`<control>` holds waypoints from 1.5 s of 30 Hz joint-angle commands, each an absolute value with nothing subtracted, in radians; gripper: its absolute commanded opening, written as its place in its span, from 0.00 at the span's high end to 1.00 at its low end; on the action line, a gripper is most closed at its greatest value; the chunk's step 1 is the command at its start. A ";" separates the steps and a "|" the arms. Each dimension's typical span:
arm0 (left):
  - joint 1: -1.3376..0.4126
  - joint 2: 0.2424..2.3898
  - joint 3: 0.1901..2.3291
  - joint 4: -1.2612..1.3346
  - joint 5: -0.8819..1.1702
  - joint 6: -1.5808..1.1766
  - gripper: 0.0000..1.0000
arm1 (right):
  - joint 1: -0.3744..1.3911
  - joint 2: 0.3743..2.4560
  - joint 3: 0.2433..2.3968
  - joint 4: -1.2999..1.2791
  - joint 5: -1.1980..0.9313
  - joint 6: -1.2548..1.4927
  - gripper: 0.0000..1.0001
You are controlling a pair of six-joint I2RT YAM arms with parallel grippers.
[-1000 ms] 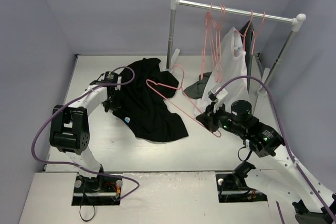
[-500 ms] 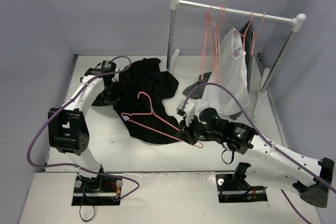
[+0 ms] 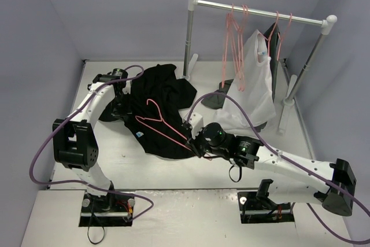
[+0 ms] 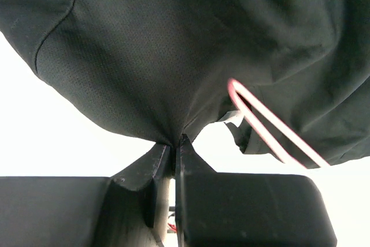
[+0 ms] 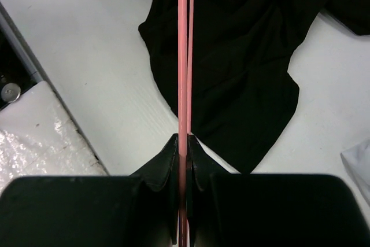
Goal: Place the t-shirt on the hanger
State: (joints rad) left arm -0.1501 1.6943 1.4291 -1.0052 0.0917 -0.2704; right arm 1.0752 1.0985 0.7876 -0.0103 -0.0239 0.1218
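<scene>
Black fabric of the t-shirt (image 3: 167, 93) lies bunched on the tabletop (image 3: 110, 160), toward its far left. We see the left end effector (image 4: 174, 143) clamped tight on a pinched fold of that cloth. Our right end effector (image 5: 184, 140) is closed on the pink hanger (image 3: 163, 126), which reaches out over the shirt.
</scene>
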 commanded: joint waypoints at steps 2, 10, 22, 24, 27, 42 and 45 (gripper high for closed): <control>-0.144 1.642 1.483 -1.060 0.109 -0.257 1.00 | 1.081 1.162 0.827 0.128 0.013 0.083 1.00; -0.127 1.686 1.522 -1.098 0.071 -0.258 1.00 | 1.083 1.125 0.824 0.133 -0.009 0.105 1.00; -0.114 1.740 1.596 -1.121 0.080 -0.264 1.00 | 1.118 1.105 0.851 0.134 -0.009 0.131 1.00; -0.114 1.746 1.611 -1.124 0.081 -0.264 1.00 | 1.128 1.117 0.854 0.133 -0.008 0.129 1.00; -0.114 1.751 1.623 -1.133 0.086 -0.263 1.00 | 1.133 1.126 0.851 0.135 -0.003 0.126 1.00; -0.114 1.717 1.595 -1.155 0.104 -0.249 1.00 | 1.134 1.189 0.850 0.162 0.073 0.080 1.00; -0.113 1.720 1.599 -1.169 0.107 -0.239 1.00 | 1.134 1.207 0.861 0.182 0.075 0.061 1.00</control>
